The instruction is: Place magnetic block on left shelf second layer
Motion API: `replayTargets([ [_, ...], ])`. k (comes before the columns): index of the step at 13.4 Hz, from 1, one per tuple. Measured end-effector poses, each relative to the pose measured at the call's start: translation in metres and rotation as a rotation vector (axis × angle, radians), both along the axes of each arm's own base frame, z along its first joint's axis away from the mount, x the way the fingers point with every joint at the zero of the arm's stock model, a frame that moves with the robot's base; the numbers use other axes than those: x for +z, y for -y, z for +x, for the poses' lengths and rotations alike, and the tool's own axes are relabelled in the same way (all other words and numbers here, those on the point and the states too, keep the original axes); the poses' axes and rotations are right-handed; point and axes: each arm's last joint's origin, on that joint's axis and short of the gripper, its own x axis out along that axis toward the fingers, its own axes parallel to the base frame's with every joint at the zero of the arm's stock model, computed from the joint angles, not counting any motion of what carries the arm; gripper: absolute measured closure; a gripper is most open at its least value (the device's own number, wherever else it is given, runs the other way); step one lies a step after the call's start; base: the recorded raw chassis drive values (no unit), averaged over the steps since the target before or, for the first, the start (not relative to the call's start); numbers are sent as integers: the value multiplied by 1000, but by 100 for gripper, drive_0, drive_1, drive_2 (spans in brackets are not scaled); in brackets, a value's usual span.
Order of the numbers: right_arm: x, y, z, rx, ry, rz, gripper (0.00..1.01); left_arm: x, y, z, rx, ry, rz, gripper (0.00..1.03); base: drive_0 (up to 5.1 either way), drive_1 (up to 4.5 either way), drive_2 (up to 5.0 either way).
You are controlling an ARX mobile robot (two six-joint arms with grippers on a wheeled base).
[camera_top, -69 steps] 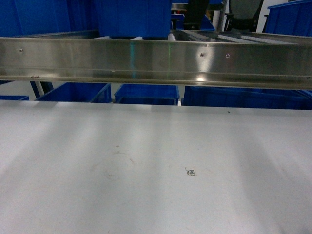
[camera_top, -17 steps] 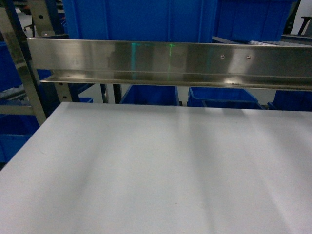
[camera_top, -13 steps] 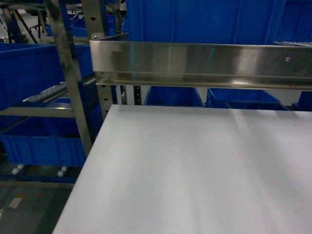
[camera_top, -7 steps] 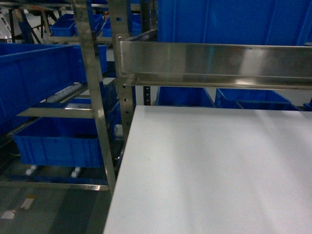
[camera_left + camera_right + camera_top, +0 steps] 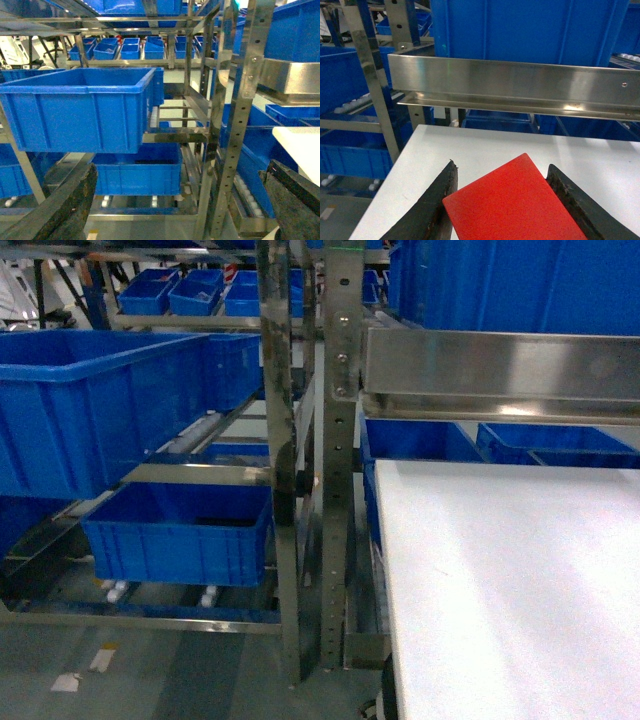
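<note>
A steel rack (image 5: 337,460) loaded with blue bins (image 5: 100,405) stands left of the white worktop (image 5: 510,580). Above that worktop, the right claw (image 5: 502,210) clenches the magnetic block (image 5: 512,200), a flat-faced bright red piece filling its jaws. The left claw (image 5: 175,200) hangs released, facing the rack.
</note>
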Motion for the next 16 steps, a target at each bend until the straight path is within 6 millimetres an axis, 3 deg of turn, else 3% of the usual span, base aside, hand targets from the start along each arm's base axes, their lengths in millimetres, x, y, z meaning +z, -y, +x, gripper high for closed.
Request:
replayTargets([
  [16,1,0,0,0,4,0,56,0,0,0,0,1,0,5,-499,247,247],
])
